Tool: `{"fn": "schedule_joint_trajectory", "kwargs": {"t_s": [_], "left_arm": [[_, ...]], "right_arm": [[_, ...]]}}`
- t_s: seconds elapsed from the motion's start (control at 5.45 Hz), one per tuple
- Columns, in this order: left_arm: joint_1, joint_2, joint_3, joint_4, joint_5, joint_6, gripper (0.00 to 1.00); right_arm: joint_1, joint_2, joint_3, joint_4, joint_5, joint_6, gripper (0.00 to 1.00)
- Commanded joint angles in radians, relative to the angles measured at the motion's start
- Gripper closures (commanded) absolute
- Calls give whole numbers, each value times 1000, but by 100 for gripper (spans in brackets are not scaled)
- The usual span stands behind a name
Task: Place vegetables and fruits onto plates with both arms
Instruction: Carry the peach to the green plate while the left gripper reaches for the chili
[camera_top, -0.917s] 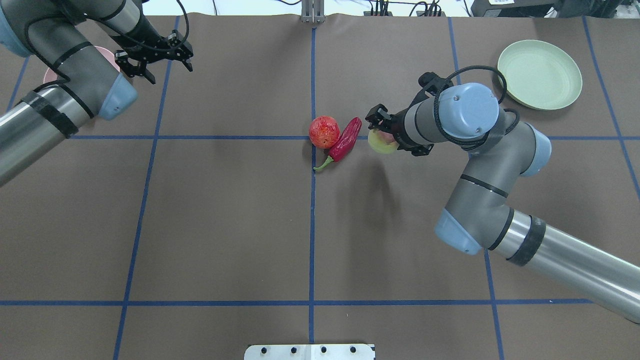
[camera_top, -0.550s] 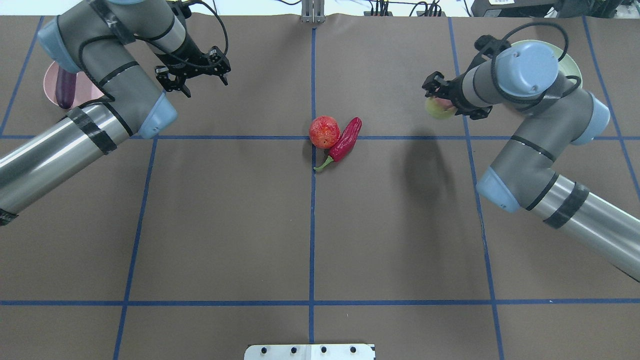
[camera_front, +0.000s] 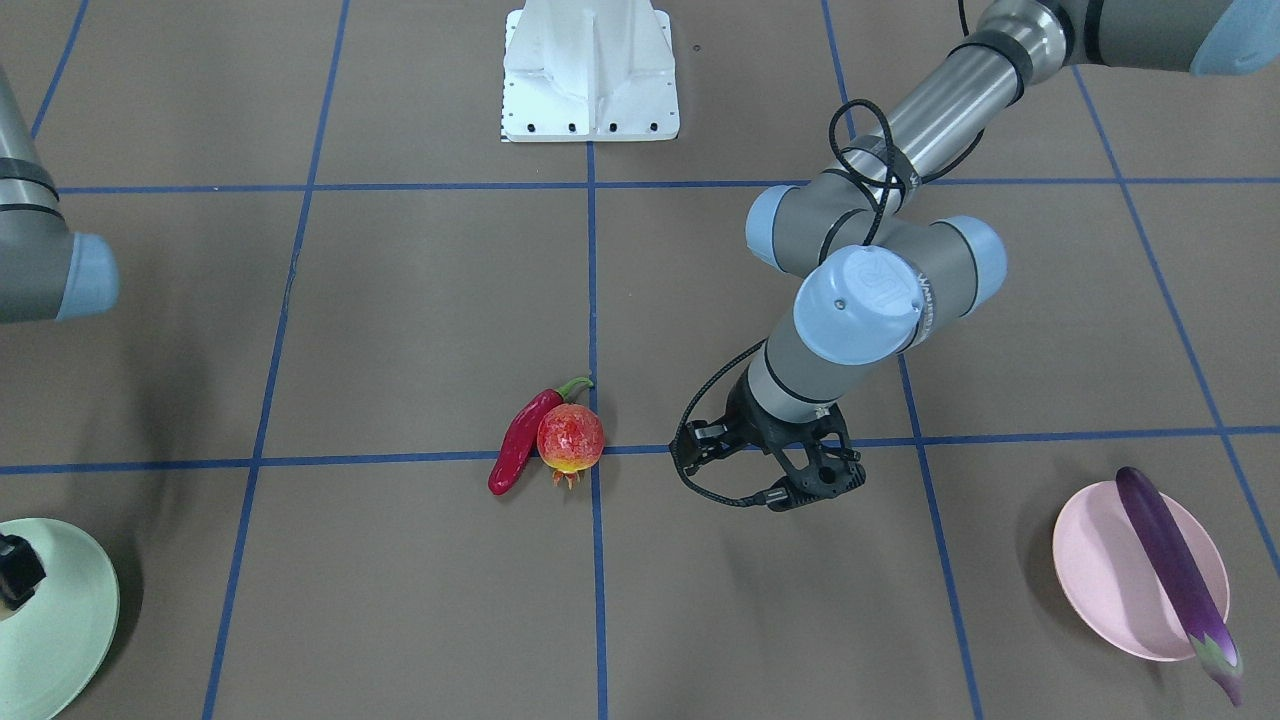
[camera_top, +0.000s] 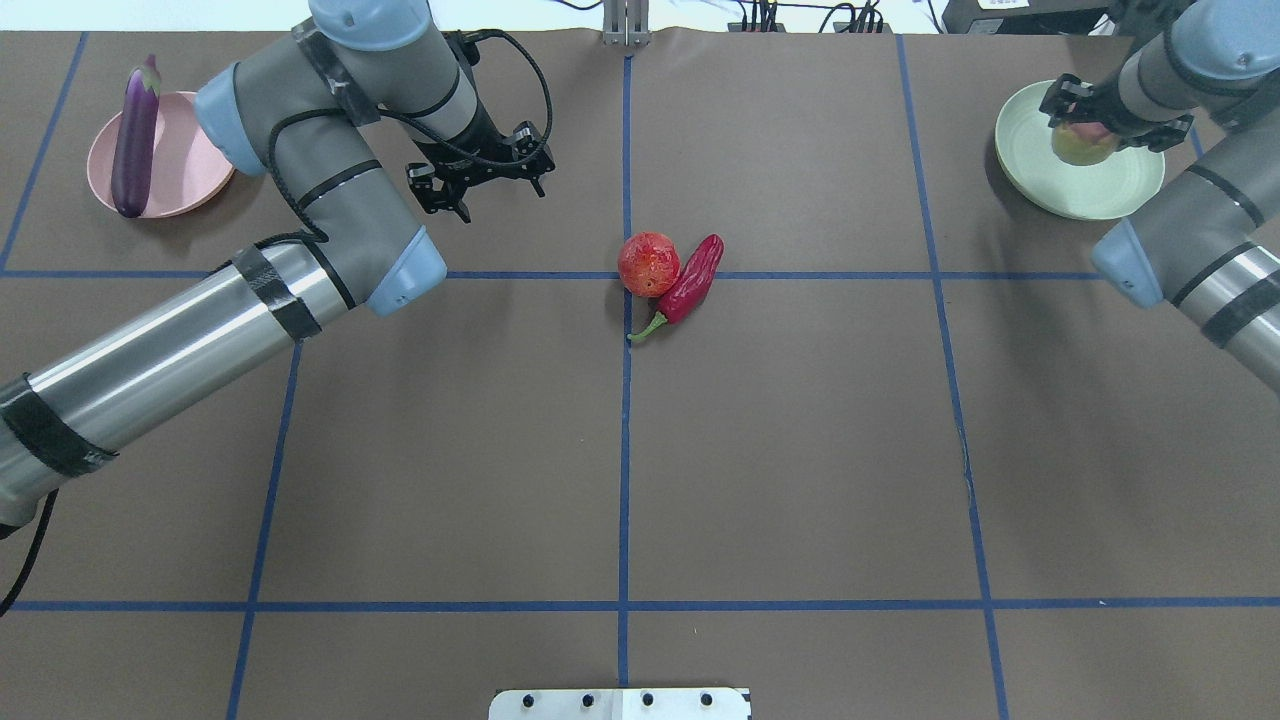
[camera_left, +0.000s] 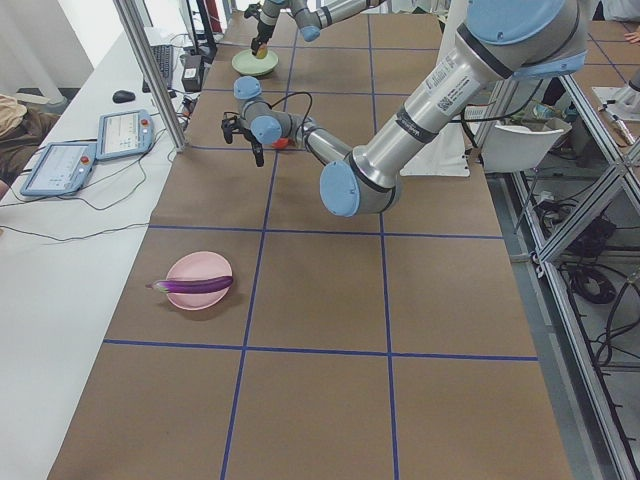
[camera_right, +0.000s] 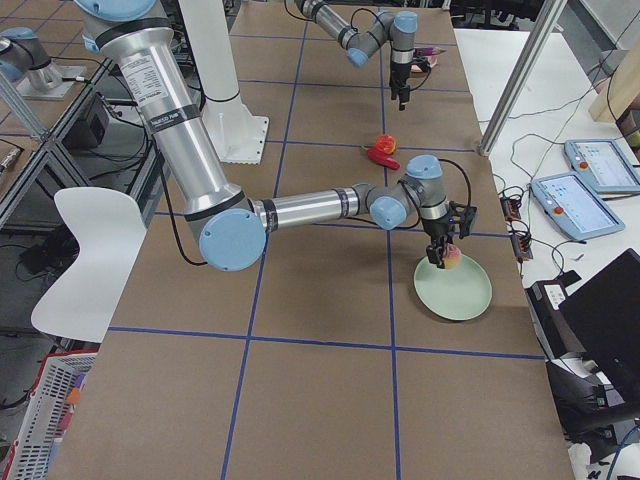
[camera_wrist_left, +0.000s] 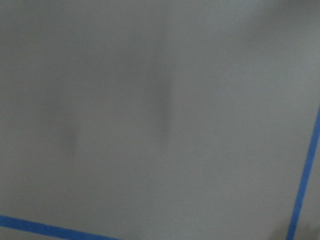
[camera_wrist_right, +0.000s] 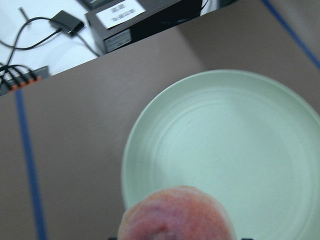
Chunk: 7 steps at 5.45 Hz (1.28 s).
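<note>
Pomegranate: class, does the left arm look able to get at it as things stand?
Probably yes. The left gripper hangs open and empty near the pomegranate, with nothing between them; the chili touches only its far side.

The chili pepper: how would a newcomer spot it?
Look at the middle of the brown table, where blue tape lines cross. Two red things lie side by side there. The chili pepper is the long, slim one with a green stem; the pomegranate is round.

Blurred grey counter (camera_wrist_left: 150, 100) surface.
Edged by blue tape line (camera_wrist_left: 306, 175) at right, another at bottom left; faint dark smudges mid-frame.
</note>
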Motion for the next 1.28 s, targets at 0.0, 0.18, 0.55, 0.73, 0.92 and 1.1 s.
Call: {"fn": "schedule_joint_trajectory", "kwargs": {"t_s": [0.0, 0.18, 0.55, 0.73, 0.92, 1.1], "left_arm": [[50, -85, 9, -11, 69, -26, 8], [99, -132, 20, -20, 165, 2, 2], [163, -208, 81, -37, 307, 180, 5], [160, -214, 107, -37, 309, 421, 16], [163, -238, 168, -38, 309, 569, 17], [186, -334, 298, -44, 359, 597, 16]], "right_arm": [[33, -5, -108, 2, 18, -40, 100], [34, -31, -120, 2, 36, -113, 63], [33, -43, -108, 12, 43, -123, 0], [33, -42, -104, 15, 43, -121, 0], [34, -57, -85, 34, 43, -119, 0], [33, -68, -70, 34, 41, -110, 0]]}}
